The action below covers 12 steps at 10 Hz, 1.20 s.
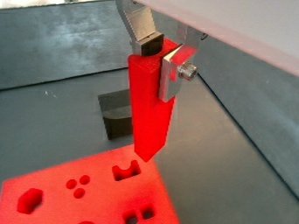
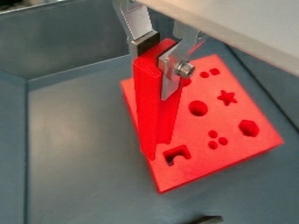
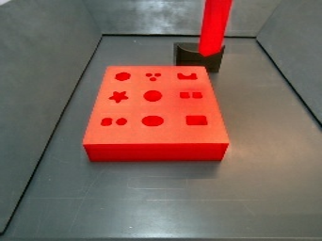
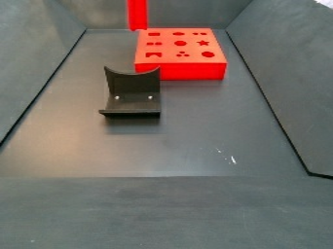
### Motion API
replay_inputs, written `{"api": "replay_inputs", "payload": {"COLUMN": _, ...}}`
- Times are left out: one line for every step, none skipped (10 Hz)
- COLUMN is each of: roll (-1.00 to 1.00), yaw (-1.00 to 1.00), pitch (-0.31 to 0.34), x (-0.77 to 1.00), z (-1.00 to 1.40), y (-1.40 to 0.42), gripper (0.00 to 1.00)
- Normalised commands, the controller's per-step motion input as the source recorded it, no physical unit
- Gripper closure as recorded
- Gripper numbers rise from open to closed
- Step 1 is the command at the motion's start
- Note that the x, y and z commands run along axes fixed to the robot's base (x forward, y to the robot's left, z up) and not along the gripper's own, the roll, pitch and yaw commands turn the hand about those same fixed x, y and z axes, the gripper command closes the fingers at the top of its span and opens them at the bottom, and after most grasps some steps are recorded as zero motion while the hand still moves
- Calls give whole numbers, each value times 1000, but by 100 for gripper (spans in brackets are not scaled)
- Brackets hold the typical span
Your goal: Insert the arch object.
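The arch object, a tall red plastic piece (image 1: 151, 105), hangs upright in the robot's hand (image 1: 162, 63), its long axis vertical and its lower end poised just above the flat red block with shaped cut-outs (image 3: 153, 111). In both wrist views the flat silver fingers with dark pads (image 2: 142, 35) are closed against the top of the piece, one on each side, so the hand grips it firmly from above.

Reading a side view from left to right, the red block (image 4: 180, 53) lies on the dark grey surface (image 3: 151, 198), its holes in rows: star, circles, small dots, rectangles and, at the back right corner, the arch-shaped slot (image 3: 190, 74). Beyond that corner stands the dark L-shaped fixture (image 3: 198, 55), with the held piece (image 3: 214, 26) rising in front of it and out of frame, so the hand itself is not visible there.

The relation that counts is between the piece's lower tip and the arch slot (image 2: 177, 153). In a wrist view the tip appears to hover close beside the slot rather than squarely over it. By this reckoning the piece needs a small sideways correction and then a straight descent, keeping its axis upright, with the slot lying directly below and slightly off from the hand.
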Motion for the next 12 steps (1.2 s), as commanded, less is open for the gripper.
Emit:
{"api": "replay_inputs", "payload": {"roll": -54, "yaw": -297, "pitch": 500, "x": 29, "z": 29, "y": 0, "gripper": 100}}
{"api": "replay_inputs", "payload": {"roll": -83, "yaw": -306, "pitch": 500, "x": 23, "z": 29, "y": -17, "gripper": 100}}
{"api": "replay_inputs", "payload": {"roll": -266, "yaw": -220, "pitch": 500, "x": 200, "z": 0, "y": 0, "gripper": 100}}
{"api": "replay_inputs", "payload": {"roll": -349, "yaw": -426, "pitch": 359, "x": 111, "z": -34, "y": 20, "gripper": 100}}
{"api": "replay_inputs", "payload": {"roll": -339, "yaw": -489, "pitch": 344, "x": 54, "z": -60, "y": 26, "gripper": 100}}
{"api": "replay_inputs", "payload": {"roll": -261, "yaw": -703, "pitch": 321, "x": 26, "z": -197, "y": 0, "gripper": 100}}
{"api": "replay_inputs", "payload": {"roll": -130, "yaw": -817, "pitch": 333, "x": 0, "z": -366, "y": 0, "gripper": 100}}
{"api": "replay_inputs", "payload": {"roll": -94, "yaw": -849, "pitch": 327, "x": 0, "z": -394, "y": 17, "gripper": 100}}
{"api": "replay_inputs", "payload": {"roll": -93, "yaw": -869, "pitch": 256, "x": 0, "z": -366, "y": 0, "gripper": 100}}
{"api": "replay_inputs", "payload": {"roll": -140, "yaw": -671, "pitch": 0, "x": -77, "z": -340, "y": 180, "gripper": 100}}
{"api": "replay_inputs", "payload": {"roll": -156, "yaw": -620, "pitch": -59, "x": -146, "z": -123, "y": 166, "gripper": 100}}
{"api": "replay_inputs", "payload": {"roll": -189, "yaw": -554, "pitch": -121, "x": -249, "z": 0, "y": 149, "gripper": 100}}
